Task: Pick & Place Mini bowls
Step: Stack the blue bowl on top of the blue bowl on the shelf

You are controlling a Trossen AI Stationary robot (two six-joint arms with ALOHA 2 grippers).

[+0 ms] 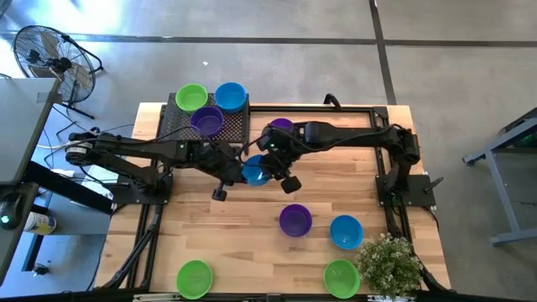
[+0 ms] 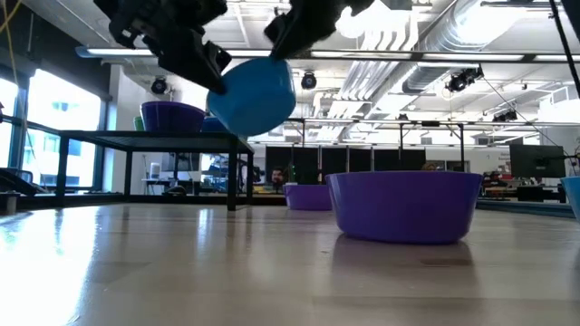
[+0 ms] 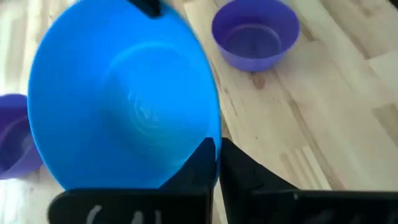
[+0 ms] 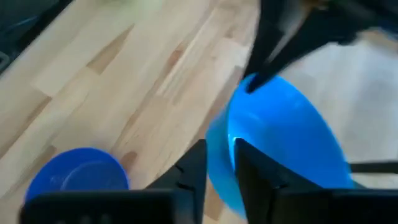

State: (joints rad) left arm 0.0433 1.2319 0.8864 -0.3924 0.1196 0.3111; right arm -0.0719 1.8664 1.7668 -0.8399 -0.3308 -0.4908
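A blue mini bowl [image 1: 254,173] hangs tilted above the table's [image 1: 243,243] middle, between both grippers. The left gripper [image 3: 216,163] has its fingers clenched on the bowl's rim; the right gripper [image 4: 219,163] straddles the opposite rim, fingers slightly parted — whether it grips cannot be told. Below, just beside, sits a purple mini bowl [image 1: 295,220]; 3 more bowls rest on the black mesh rack [image 1: 178,126].

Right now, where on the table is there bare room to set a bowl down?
Bare wood lies between the left arm's base and the purple bowl, down to the front green bowl. The right side, behind the blue bowl, is open too. The middle is crowded: both grippers meet at a lifted blue bowl beside the rack.
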